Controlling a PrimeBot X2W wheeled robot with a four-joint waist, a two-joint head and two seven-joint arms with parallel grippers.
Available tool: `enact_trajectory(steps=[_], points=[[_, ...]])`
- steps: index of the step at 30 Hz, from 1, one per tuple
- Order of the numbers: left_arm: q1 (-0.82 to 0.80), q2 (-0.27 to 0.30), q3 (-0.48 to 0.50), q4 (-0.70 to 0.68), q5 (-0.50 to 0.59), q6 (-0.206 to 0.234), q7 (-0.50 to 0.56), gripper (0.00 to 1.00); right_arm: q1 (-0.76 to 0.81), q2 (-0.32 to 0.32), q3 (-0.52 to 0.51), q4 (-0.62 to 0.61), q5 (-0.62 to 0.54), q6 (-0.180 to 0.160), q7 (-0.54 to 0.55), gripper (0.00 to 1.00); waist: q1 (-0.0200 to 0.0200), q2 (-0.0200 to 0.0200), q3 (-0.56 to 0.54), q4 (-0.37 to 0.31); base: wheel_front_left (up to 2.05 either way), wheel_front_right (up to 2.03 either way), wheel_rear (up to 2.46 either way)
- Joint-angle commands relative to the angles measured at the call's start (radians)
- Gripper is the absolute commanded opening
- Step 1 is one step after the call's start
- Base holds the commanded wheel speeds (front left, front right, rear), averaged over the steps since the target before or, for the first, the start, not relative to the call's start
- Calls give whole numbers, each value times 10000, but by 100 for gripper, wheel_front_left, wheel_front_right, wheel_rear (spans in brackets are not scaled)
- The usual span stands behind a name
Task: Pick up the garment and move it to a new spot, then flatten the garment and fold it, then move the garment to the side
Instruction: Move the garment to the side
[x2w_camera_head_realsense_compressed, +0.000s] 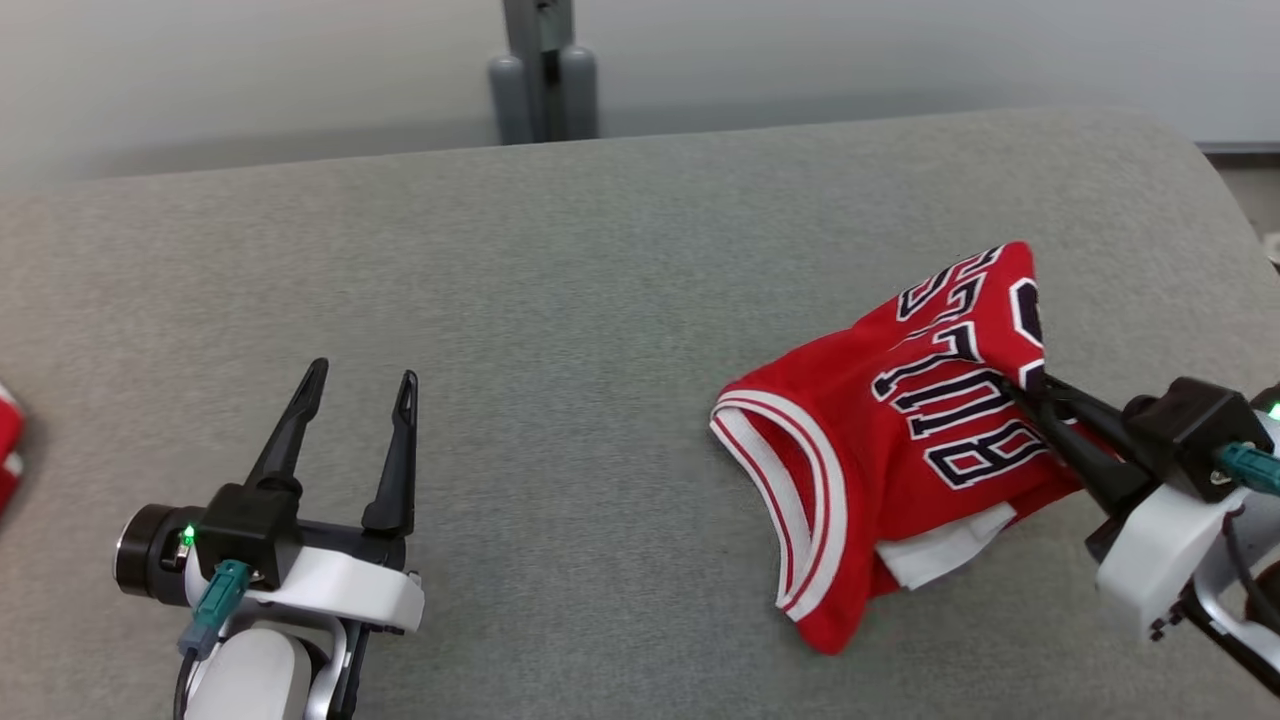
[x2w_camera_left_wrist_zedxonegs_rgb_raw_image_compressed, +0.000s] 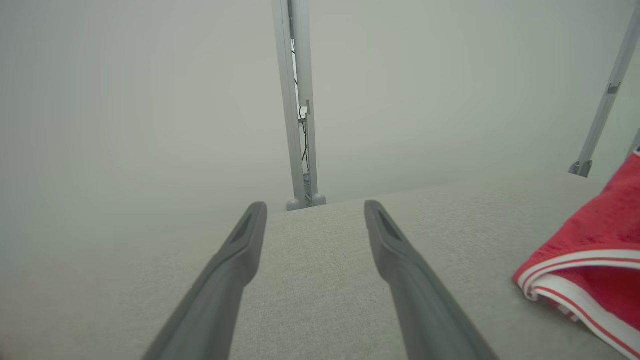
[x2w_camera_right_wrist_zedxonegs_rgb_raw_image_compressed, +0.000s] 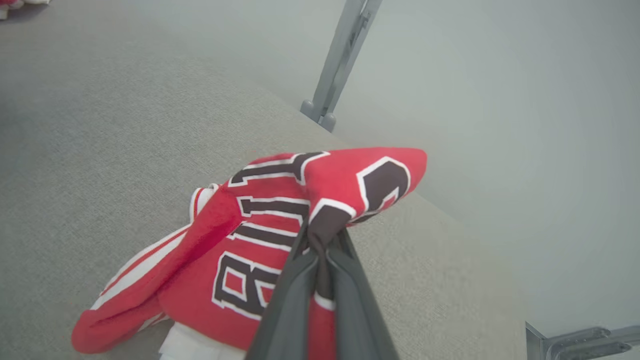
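In the head view the left fingers (x2w_camera_head_realsense_compressed: 398, 450) sit at 8 o'clock, spread wide, holding nothing and hovering over the bare grey counter (x2w_camera_head_realsense_compressed: 560, 300). The right fingers (x2w_camera_head_realsense_compressed: 1065, 430) come in from 4 o'clock, pressed together on a bunched fold of the garment (x2w_camera_head_realsense_compressed: 860, 430), a red jersey with white trim and dark lettering that lies crumpled on the counter's right part at 3 to 4 o'clock, its pinched end pulled up. A grey post (x2w_camera_head_realsense_compressed: 543, 70) stands beyond the far edge at 12 o'clock, and a scrap of red cloth (x2w_camera_head_realsense_compressed: 8, 450) shows at the 9 o'clock edge, well apart from both arms. In the left wrist view the two fingers rise apart from 6 o'clock with only counter between them; the garment's trimmed edge lies at 4 o'clock, the post at 12, a slanted strut (x2w_camera_left_wrist_zedxonegs_rgb_raw_image_compressed: 607, 95) at 2. In the right wrist view the fingers meet at 6 o'clock, pinching dark lettered cloth, with the garment draped towards 8 o'clock and the post at 1 o'clock.
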Motion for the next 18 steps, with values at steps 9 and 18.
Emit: enact_trajectory(steps=[9,18], points=[[-871,346,-293,-301,285,-298,57,100,-1322,-299,-486,2827,517,-4,-1338,0,0,-1,1238,-1448,0,0,0],[-1961,514,-786,-696,546,-727,320,100,-2836,-168,-1158,6422,-150,-4,-2816,0,0,-1,2363,-1660,0,0,0]])
